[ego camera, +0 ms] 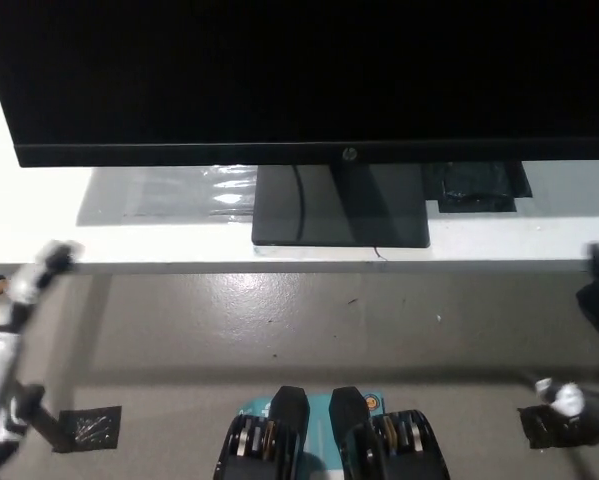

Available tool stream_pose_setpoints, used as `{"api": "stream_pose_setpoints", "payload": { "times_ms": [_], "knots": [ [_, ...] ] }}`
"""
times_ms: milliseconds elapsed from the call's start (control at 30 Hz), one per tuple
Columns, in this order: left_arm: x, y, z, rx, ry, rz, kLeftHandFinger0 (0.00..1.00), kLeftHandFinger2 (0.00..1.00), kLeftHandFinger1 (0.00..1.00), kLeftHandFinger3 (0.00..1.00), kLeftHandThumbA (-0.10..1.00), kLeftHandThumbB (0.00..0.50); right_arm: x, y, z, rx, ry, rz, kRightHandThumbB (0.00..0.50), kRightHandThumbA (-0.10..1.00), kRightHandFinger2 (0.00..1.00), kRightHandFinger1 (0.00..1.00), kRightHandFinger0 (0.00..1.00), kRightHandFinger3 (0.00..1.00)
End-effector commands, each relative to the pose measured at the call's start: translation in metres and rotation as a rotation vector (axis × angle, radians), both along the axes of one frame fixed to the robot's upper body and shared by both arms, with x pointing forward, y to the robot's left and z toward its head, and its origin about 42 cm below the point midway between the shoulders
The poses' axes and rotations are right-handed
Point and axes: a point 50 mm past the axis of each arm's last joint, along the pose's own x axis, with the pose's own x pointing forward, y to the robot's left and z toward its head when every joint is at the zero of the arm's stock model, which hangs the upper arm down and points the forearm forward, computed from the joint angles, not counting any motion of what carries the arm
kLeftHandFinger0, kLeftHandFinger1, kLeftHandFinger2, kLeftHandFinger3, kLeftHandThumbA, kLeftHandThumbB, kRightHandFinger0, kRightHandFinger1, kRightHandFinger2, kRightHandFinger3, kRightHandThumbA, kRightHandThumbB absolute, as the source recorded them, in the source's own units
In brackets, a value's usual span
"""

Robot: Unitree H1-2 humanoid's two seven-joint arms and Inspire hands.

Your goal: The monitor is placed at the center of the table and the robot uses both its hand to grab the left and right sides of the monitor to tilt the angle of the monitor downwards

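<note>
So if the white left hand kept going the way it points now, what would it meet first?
Probably the table's front edge: the left hand, blurred at the picture's left edge, points up toward it. The monitor lies beyond. Depth is unclear.
</note>
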Motion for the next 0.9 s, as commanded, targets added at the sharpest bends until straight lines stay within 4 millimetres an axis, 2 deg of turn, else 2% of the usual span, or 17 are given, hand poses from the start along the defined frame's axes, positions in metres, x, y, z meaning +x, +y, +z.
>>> {"api": "stream_pose_setpoints", "payload": {
  "times_ms": [0,67,100,200,233,267,333,433,467,533,633,667,733,867],
  "knots": [
    [0.003,0.021,0.024,-0.063,-0.138,0.043,1.0,1.0,1.0,1.0,1.0,0.364,0.004,-0.024,0.032,-0.028,-0.164,-0.066,0.492,1.0,1.0,1.0,1.0,1.0],
    [0.003,0.021,0.024,-0.064,-0.139,0.043,1.0,1.0,1.0,1.0,1.0,0.365,0.004,-0.024,0.032,-0.028,-0.164,-0.066,0.493,1.0,1.0,1.0,1.0,1.0],
    [0.009,0.037,0.027,-0.088,-0.149,0.087,1.0,1.0,1.0,1.0,1.0,0.41,0.015,-0.04,0.039,-0.057,-0.181,-0.123,0.5,1.0,1.0,1.0,1.0,1.0],
    [0.011,0.043,0.029,-0.095,-0.154,0.091,1.0,1.0,1.0,1.0,1.0,0.421,0.019,-0.045,0.041,-0.067,-0.185,-0.138,0.5,1.0,1.0,1.0,1.0,1.0],
    [0.016,0.051,0.032,-0.093,-0.161,0.104,1.0,1.0,1.0,1.0,1.0,0.406,0.025,-0.051,0.044,-0.067,-0.189,-0.15,0.486,1.0,1.0,1.0,1.0,1.0],
    [0.024,0.069,0.04,-0.087,-0.168,0.134,1.0,1.0,1.0,1.0,1.0,0.403,0.037,-0.066,0.05,-0.064,-0.193,-0.172,0.479,1.0,1.0,1.0,1.0,1.0],
    [0.028,0.082,0.046,-0.074,-0.145,0.156,1.0,1.0,1.0,1.0,1.0,0.457,0.047,-0.078,0.055,-0.067,-0.177,-0.208,0.49,1.0,1.0,1.0,1.0,1.0],
    [0.029,0.082,0.046,-0.074,-0.146,0.154,1.0,1.0,1.0,1.0,1.0,0.461,0.048,-0.078,0.054,-0.067,-0.179,-0.208,0.491,1.0,1.0,1.0,1.0,1.0],
    [0.039,0.097,0.056,-0.053,-0.133,0.168,1.0,1.0,1.0,1.0,1.0,0.45,0.06,-0.09,0.061,-0.066,-0.169,-0.219,0.459,1.0,1.0,1.0,1.0,1.0],
    [0.049,0.111,0.06,-0.053,-0.116,0.204,1.0,1.0,1.0,1.0,1.0,0.444,0.073,-0.097,0.065,-0.064,-0.15,-0.214,0.451,1.0,1.0,1.0,1.0,1.0],
    [0.05,0.112,0.06,-0.053,-0.117,0.203,1.0,1.0,1.0,1.0,1.0,0.446,0.074,-0.098,0.065,-0.064,-0.151,-0.213,0.451,1.0,1.0,1.0,1.0,1.0],
    [0.07,0.125,0.069,-0.063,-0.081,0.208,1.0,1.0,1.0,1.0,1.0,0.428,0.091,-0.105,0.07,-0.042,-0.096,-0.206,0.479,1.0,1.0,1.0,1.0,1.0],
    [0.08,0.129,0.073,-0.043,-0.054,0.212,1.0,1.0,1.0,1.0,1.0,0.42,0.1,-0.109,0.072,-0.055,-0.073,-0.208,0.482,1.0,1.0,1.0,1.0,1.0],
    [0.095,0.134,0.073,0.0,-0.011,0.217,1.0,1.0,1.0,1.0,1.0,0.37,0.116,-0.106,0.08,-0.073,-0.058,-0.188,0.491,1.0,1.0,1.0,1.0,1.0]
  ]
}}
